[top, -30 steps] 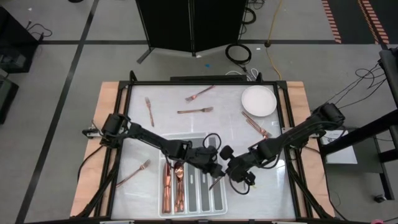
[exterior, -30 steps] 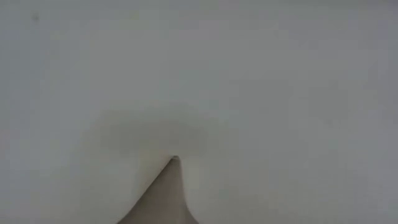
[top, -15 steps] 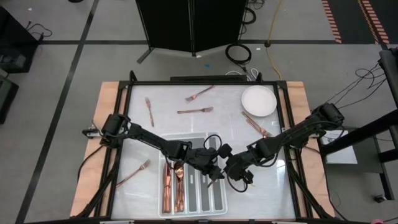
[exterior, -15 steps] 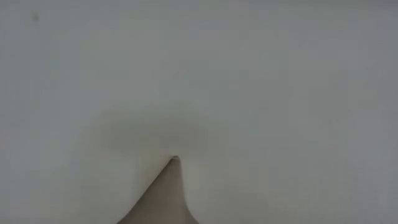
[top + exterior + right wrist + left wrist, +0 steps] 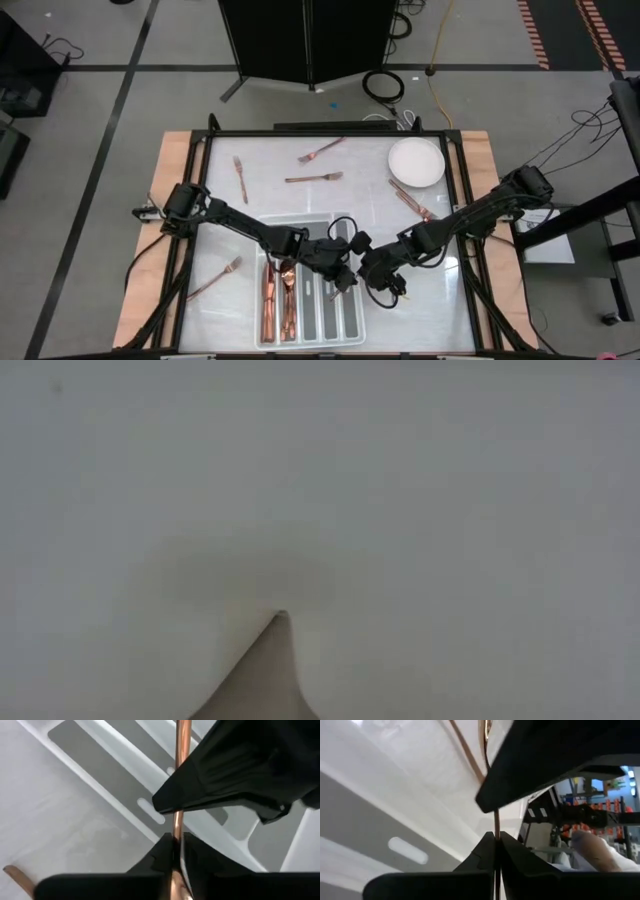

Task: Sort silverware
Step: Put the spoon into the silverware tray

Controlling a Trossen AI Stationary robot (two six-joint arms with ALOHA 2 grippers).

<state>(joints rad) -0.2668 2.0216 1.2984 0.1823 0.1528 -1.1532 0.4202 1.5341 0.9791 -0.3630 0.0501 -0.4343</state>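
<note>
Left gripper (image 5: pixel 342 277) and right gripper (image 5: pixel 361 272) meeting lower centre over tray (image 5: pixel 352 322), both pinched on one copper utensil handle (image 5: pixel 177 827). Handle axis straight between facing fingertips; neither arm nearer

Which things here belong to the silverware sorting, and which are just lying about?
Job: copper piece gripped by both left gripper and right gripper above the tray; loose forks on the table; sorted pieces in the tray.
Lying about: white plate; floor cables.
</note>
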